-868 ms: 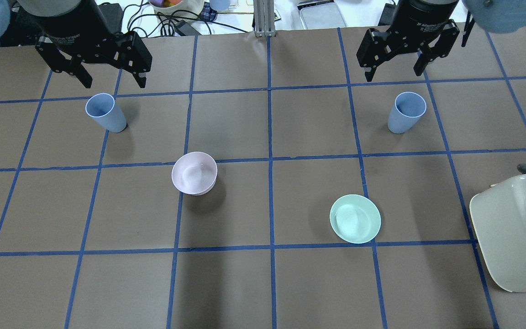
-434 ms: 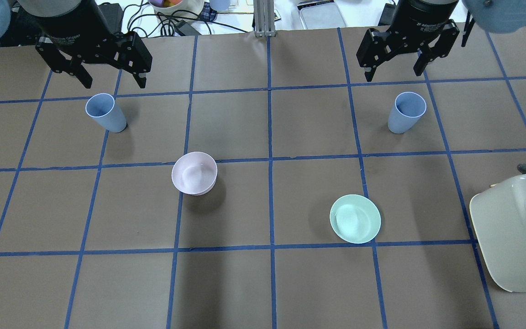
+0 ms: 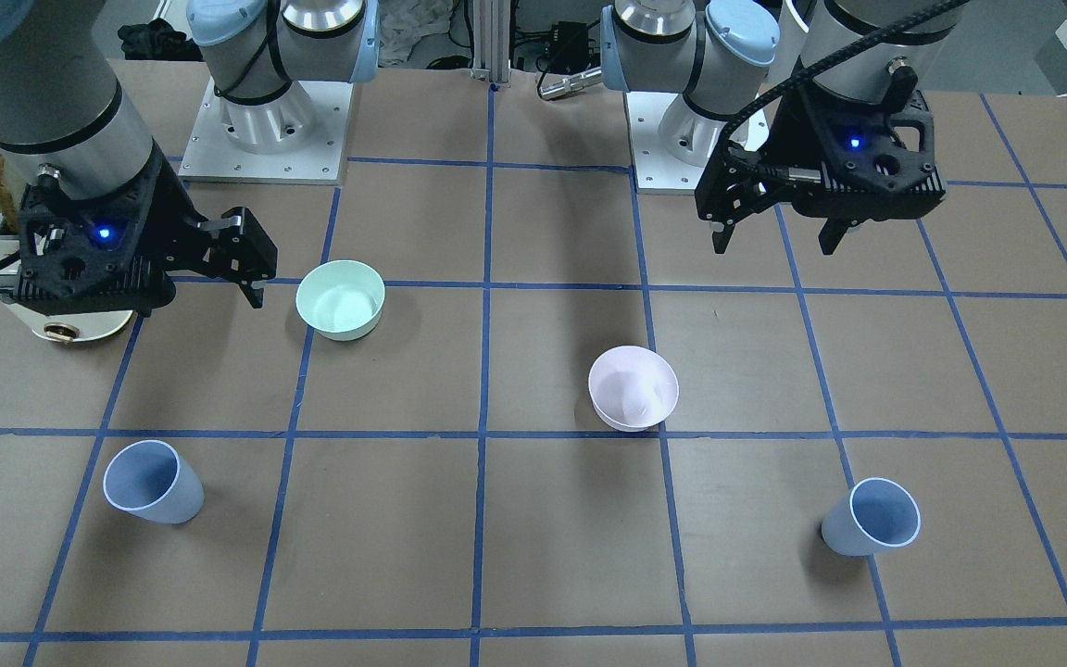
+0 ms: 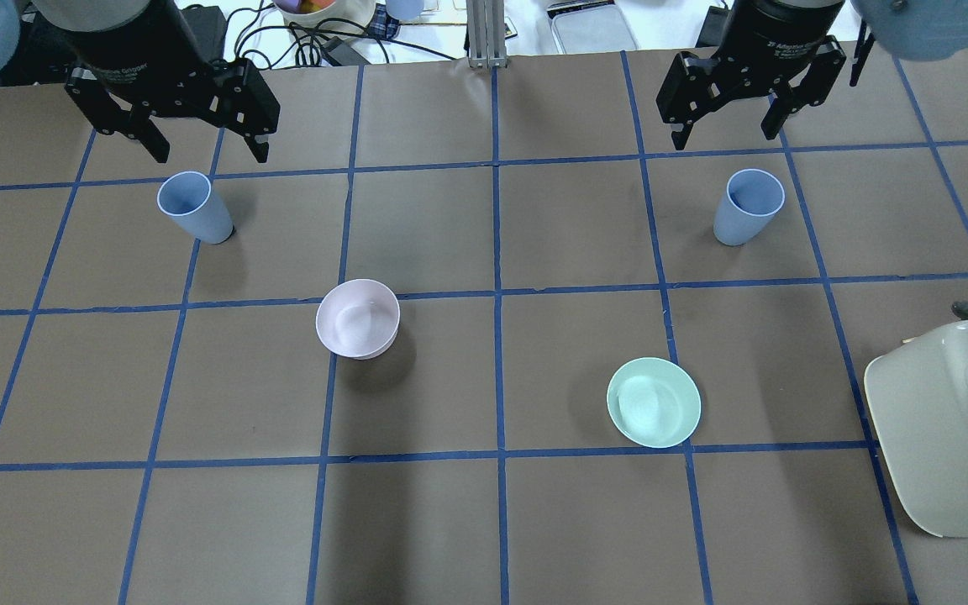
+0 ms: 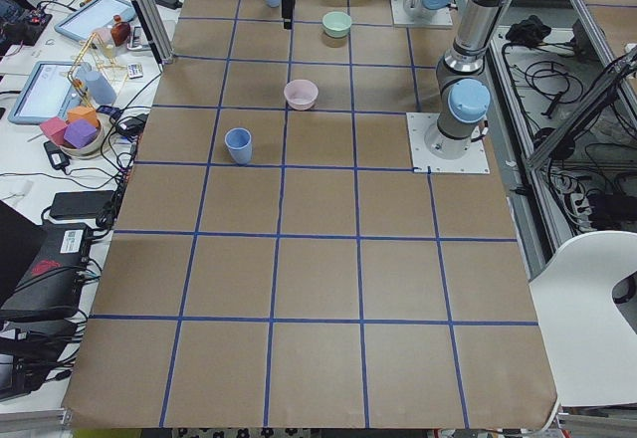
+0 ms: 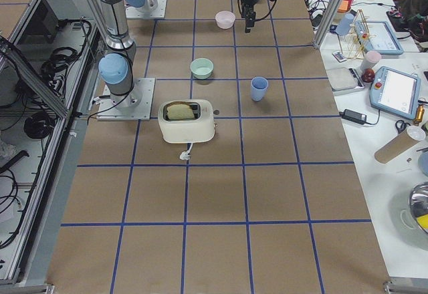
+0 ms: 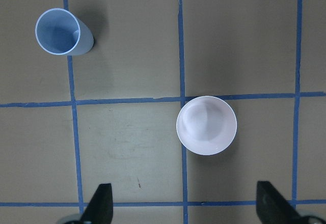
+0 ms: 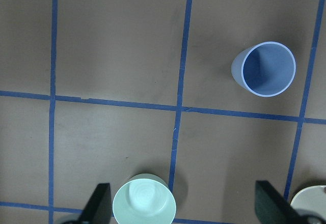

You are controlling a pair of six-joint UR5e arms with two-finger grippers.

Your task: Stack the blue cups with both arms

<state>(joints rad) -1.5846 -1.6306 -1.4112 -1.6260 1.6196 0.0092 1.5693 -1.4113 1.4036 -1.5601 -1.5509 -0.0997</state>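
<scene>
Overhead view, read from the robot's left side to its right. The left gripper point(image 4: 210, 156) hangs raised above the brown table point(image 4: 450, 521) with its two fingers spread wide. It holds nothing and touches nothing. The left blue cup point(image 4: 194, 206) stands upright on the table, mouth up, just beside a line of the blue tape grid point(image 4: 497, 252). Its interior is bare down to its own blue floor. The pink bowl point(image 4: 358, 318) sits rim up over a tape line, nearer the middle of the table and apart from the cup. It shows only its own glossy inside. The green bowl point(image 4: 654, 402) sits rim up in the right half, close to a tape crossing. It too shows only a smooth, bare inside. The right blue cup point(image 4: 747, 206) stands upright, mouth up, well apart from the left blue cup, with a bare interior. The two cups are not stacked. The right gripper point(image 4: 724, 139) hangs raised above the table, its fingers likewise spread wide, gripping nothing. Each wrist view shows the matching cup off to one side and clear of the two dark fingertips. At the right edge of the overhead view lies the cream toaster point(image 4: 946, 420). The exterior right view shows a bread slice point(image 6: 181, 111) seated in its slot.
</scene>
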